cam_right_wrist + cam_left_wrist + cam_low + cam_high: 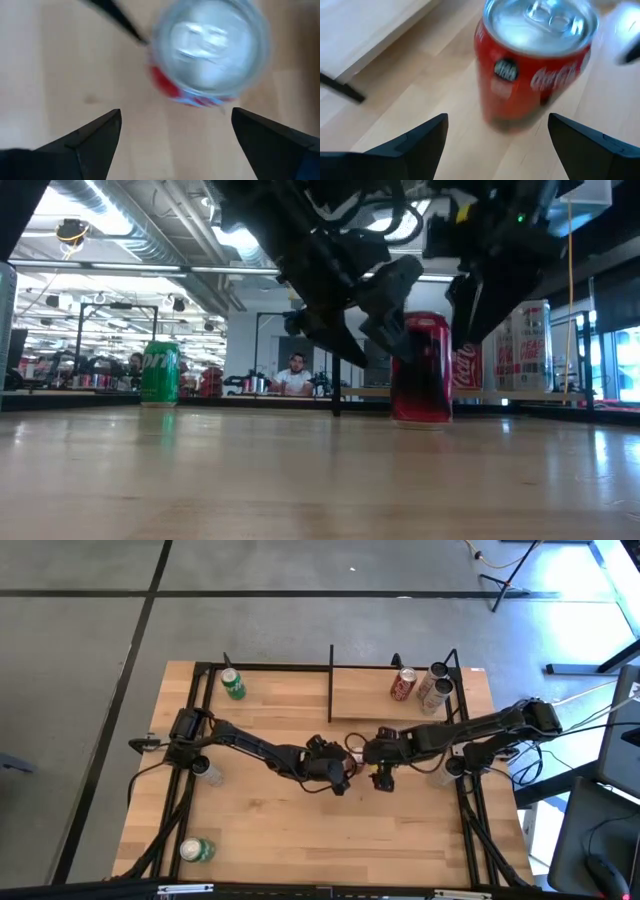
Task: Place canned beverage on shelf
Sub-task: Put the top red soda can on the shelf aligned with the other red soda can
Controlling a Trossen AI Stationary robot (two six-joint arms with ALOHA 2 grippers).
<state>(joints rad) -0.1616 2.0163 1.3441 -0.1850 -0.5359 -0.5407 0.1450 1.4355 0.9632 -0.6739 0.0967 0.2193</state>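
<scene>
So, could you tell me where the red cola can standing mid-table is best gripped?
Grip the red cola can around its round side wall, about mid-height, coming in level from the side. It stands upright on the table with bare wood around it, and the open left gripper already faces it, so its fingers could probably straddle the body.

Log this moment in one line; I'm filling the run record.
red can: upright on table, ungripped | left gripper: open, near can | right gripper: open, above can | shelf: holds three cans
</scene>
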